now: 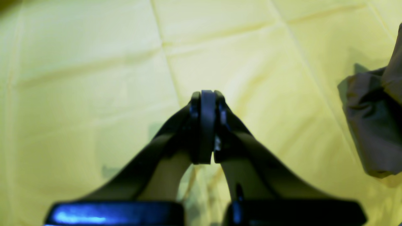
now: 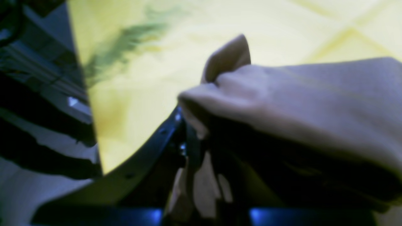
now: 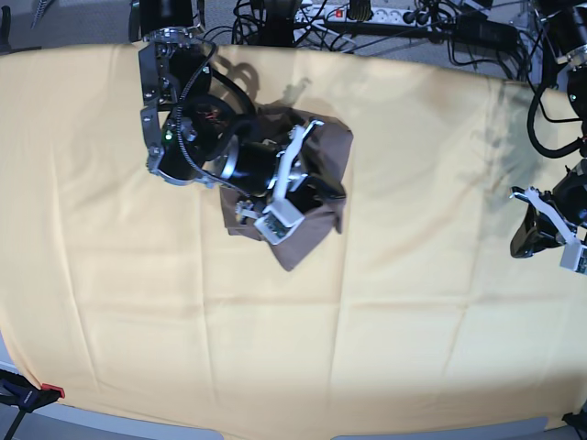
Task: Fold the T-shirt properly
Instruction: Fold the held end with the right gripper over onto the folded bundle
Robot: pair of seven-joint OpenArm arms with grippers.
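The brown T-shirt [image 3: 316,151] is bunched and crumpled over the yellow cloth [image 3: 183,312], left of centre toward the back. My right gripper [image 3: 323,191] is up in the T-shirt, well above the table. In the right wrist view the T-shirt [image 2: 298,94] drapes over the right gripper [image 2: 194,125]. One dark finger [image 2: 150,147] shows and the other is hidden by fabric, so how the jaws stand is unclear. My left gripper [image 1: 207,94] is shut with nothing in it. It hovers over bare yellow cloth at the far right [image 3: 537,234], well away from the T-shirt [image 1: 373,125].
The yellow cloth [image 1: 94,78] covers the whole table and shows fold creases. Cables and a power strip [image 3: 367,14] run along the back edge. A red-tipped clamp [image 3: 46,392] sits at the front left corner. The table's edge [image 2: 84,94] lies close to the right arm.
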